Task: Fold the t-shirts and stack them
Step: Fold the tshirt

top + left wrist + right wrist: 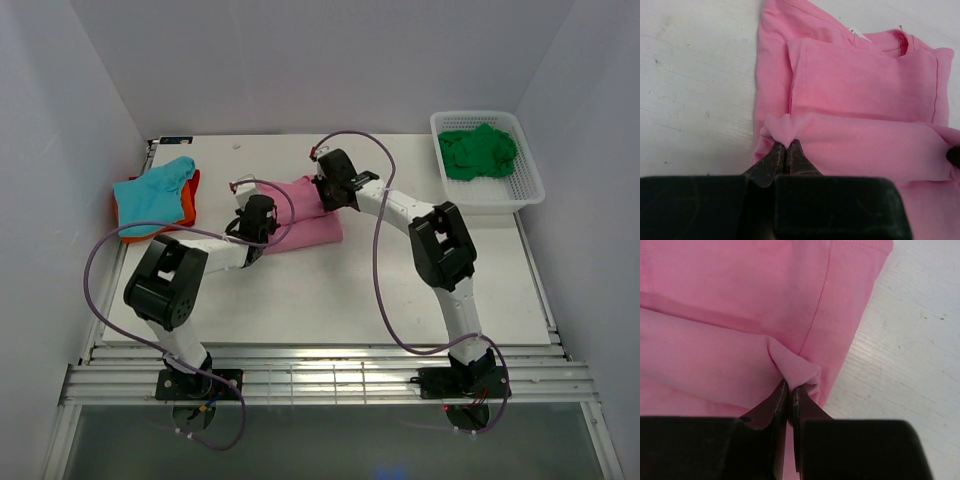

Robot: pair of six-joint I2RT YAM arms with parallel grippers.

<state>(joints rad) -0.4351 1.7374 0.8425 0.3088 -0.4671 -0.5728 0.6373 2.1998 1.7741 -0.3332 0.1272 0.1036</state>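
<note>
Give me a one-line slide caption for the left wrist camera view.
Left gripper shut on a pinched fold of the pink t-shirt, partly folded on the white table.

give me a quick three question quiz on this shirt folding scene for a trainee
1. True or false: the left tool and the right tool are each shut on a pinch of the pink t-shirt.
2. What lies in the white basket? A) a folded towel B) the green t-shirt C) a pair of socks
3. Fill in the missing word: the teal t-shirt lies on top of an ____ one.

Key
1. True
2. B
3. orange: the orange t-shirt shows beneath the teal one.
</note>
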